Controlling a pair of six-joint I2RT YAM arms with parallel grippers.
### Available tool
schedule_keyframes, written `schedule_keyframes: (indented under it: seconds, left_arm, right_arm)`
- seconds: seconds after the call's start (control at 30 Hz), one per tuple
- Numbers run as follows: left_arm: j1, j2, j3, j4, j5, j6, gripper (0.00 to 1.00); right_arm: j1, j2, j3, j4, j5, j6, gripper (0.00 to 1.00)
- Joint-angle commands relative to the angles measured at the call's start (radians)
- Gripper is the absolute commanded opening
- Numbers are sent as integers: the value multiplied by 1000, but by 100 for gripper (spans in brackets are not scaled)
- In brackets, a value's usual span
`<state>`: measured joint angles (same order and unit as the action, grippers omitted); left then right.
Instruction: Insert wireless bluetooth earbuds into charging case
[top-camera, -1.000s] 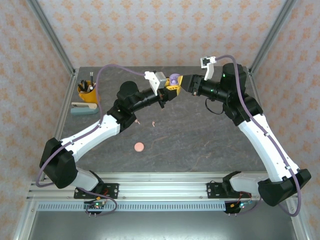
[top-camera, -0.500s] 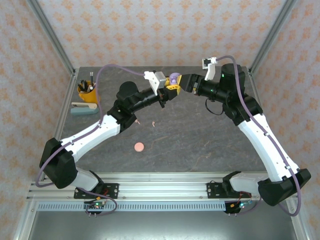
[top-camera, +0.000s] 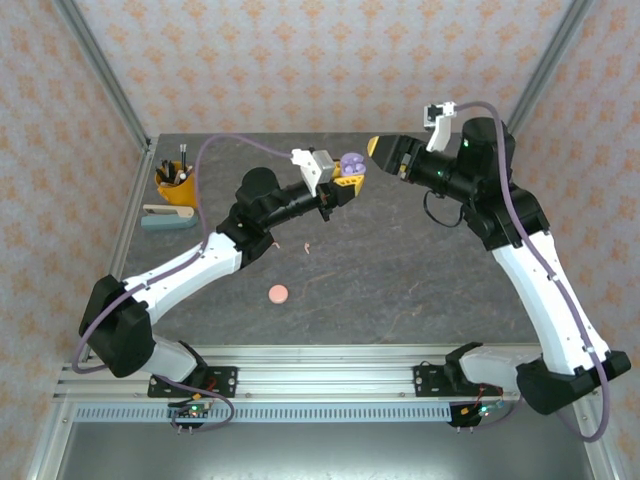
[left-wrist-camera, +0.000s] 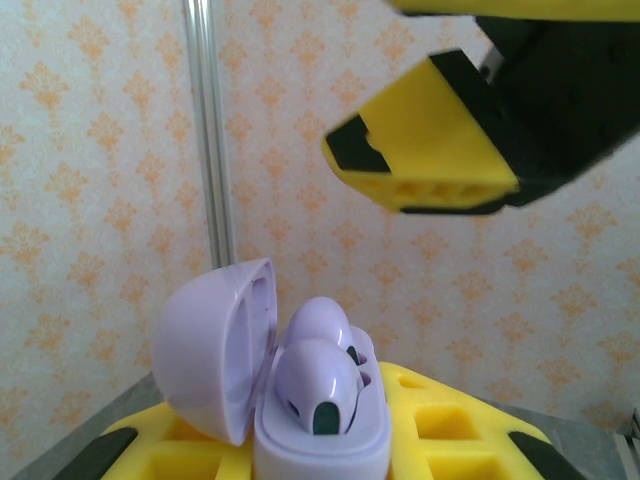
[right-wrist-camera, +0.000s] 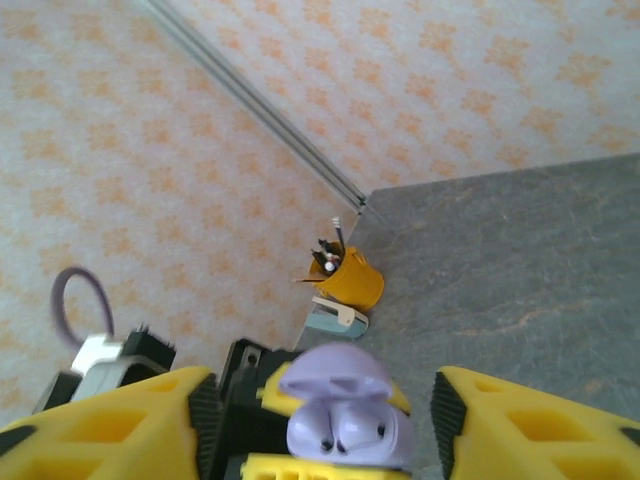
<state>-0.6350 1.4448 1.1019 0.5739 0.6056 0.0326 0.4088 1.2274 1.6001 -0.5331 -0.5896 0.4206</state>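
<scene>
Left pincer (top-camera: 346, 177) clamps the lilac charging case (top-camera: 351, 161) at upper centre, raised off the tabletop (top-camera: 420, 270), lid open, apparently to present its sockets. Both lilac earbuds (left-wrist-camera: 318, 372) sit inside. Right pincer (top-camera: 377, 147) hangs just right of it, jaws wide and empty.

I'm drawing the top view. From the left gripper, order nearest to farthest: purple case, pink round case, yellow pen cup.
1. The purple case, held in the left gripper.
2. The pink round case, mid-table, toward the bases.
3. The yellow pen cup, far left.
</scene>
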Motion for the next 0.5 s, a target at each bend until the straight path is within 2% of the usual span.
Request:
schedule_keyframes:
  seconds: [0.0, 0.23, 0.47]
  left_arm:
    - [-3, -11, -17, -25, 40, 46, 0]
    - [-3, -4, -36, -92, 113, 79, 0]
    - [-3, 13, -52, -114, 148, 90, 0]
  right_arm:
    - [-7, 86, 80, -173, 74, -2, 52]
    - [-8, 216, 138, -251, 78, -5, 29]
    - [-10, 338, 194, -314, 29, -39, 23]
